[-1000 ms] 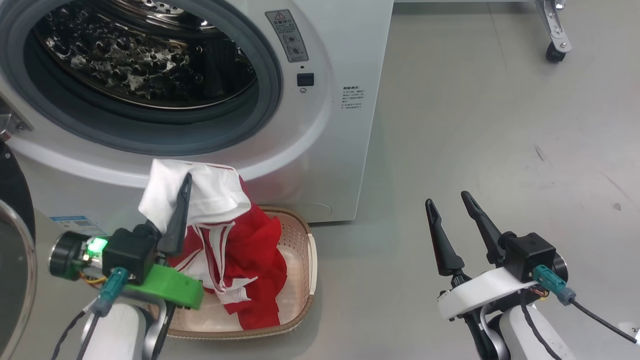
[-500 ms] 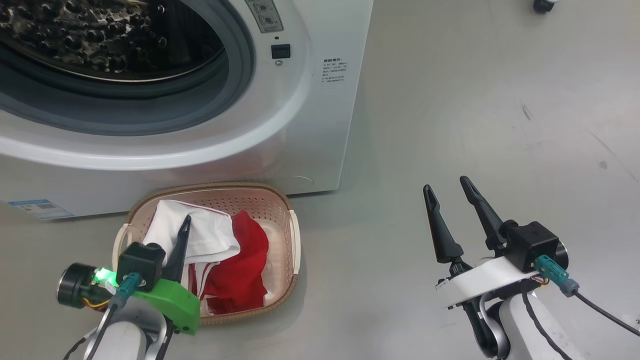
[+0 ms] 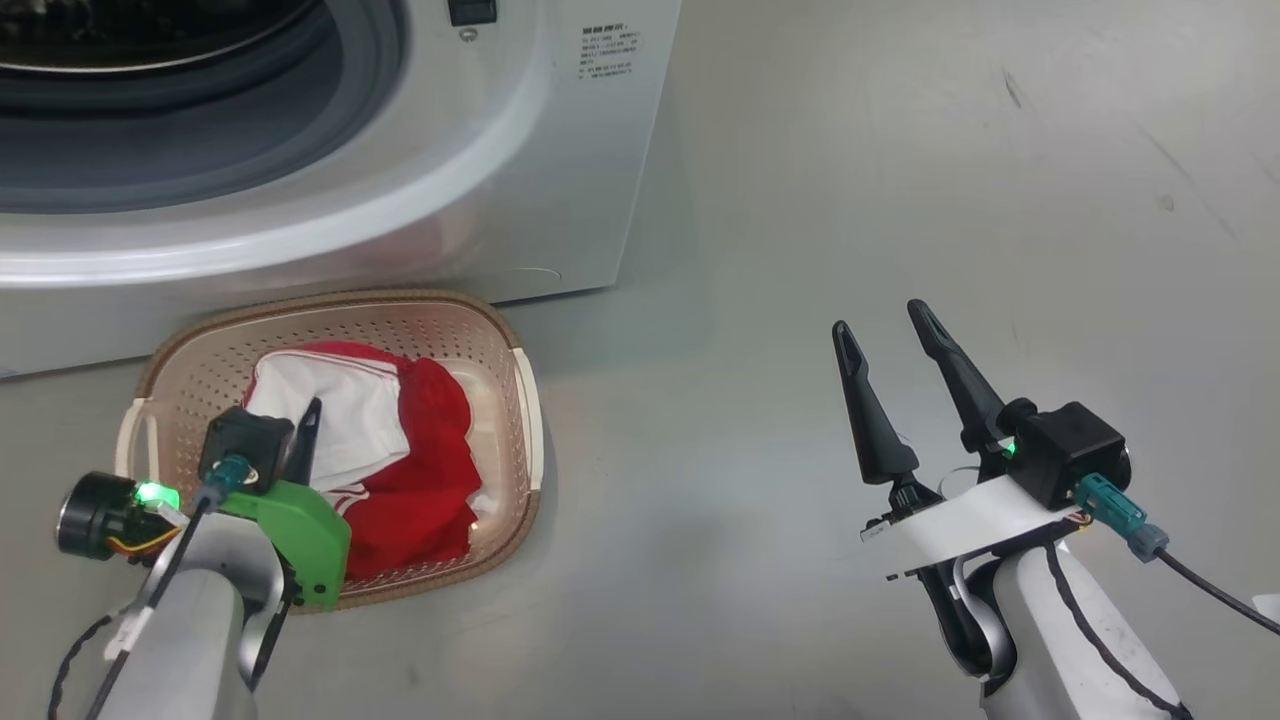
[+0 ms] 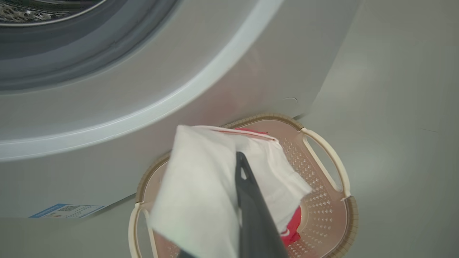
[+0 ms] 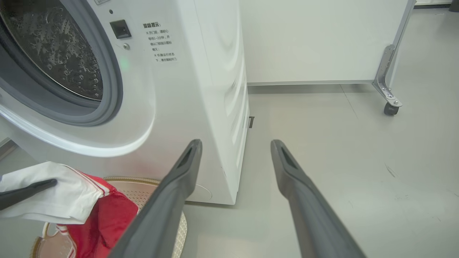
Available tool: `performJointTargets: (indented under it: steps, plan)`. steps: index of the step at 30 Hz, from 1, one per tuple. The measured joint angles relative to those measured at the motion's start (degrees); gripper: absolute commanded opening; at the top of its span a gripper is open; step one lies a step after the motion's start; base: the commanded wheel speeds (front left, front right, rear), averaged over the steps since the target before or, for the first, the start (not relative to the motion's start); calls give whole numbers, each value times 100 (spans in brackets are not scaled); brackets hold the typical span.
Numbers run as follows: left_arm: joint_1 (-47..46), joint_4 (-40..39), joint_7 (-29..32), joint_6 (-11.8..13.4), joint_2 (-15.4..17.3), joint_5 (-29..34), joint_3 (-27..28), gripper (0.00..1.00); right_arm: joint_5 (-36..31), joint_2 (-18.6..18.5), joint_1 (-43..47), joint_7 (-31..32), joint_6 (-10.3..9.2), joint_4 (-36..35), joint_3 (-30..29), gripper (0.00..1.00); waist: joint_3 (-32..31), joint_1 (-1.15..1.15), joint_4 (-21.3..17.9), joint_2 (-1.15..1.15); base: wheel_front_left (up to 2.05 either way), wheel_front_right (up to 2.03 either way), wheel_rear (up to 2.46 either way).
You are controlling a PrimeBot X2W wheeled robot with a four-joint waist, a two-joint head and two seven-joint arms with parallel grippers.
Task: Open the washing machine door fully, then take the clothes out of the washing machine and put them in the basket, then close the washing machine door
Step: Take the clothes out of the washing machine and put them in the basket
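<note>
Clothes (image 3: 420, 480), a red garment with white stripe trim bunched together with a plain white piece, are in the basket (image 3: 400, 330), the red part slumped against the basket's inner wall and the white part on top. The left end effector (image 3: 305, 420) reaches down into the basket and is clamped on the white piece. In the left wrist view one dark finger lies across the white cloth, which wraps over and hides the other finger. In the right wrist view the white cloth is lifted at that finger while the red garment hangs below it into the basket. The basket stands on the grey floor (image 3: 900, 150), close against the foot of the washing machine (image 3: 520, 180), near its lower front corner. The machine's round opening stands uncovered, with the grey rubber ring (image 3: 200, 150) around it and the steel perforated drum (image 5: 64, 53) behind. A small blue label (image 4: 68, 210) sits low on the machine's front, to the left of the basket in the left wrist view. The right end effector (image 3: 880, 318) hangs over bare floor, well apart from the basket, its two fingers spread with nothing between them. Beyond the machine's side stands a white panel on a metal foot with a caster (image 5: 389, 107).
</note>
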Motion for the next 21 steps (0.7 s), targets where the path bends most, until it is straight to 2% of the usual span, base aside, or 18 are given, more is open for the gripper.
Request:
performJointTargets:
  steps: [13, 21]
  plan:
    - [-925, 770, 221, 47, 68, -21, 211, 0, 223, 7, -357, 0, -12, -213, 2, 100, 892, 0, -511, 0, 0, 0, 0]
    - [-1170, 1504, 281, 47, 38, -285, 436, 0, 249, 18, -443, 0, -83, -281, -114, 100, 1314, 0, -729, 0, 0, 0, 0]
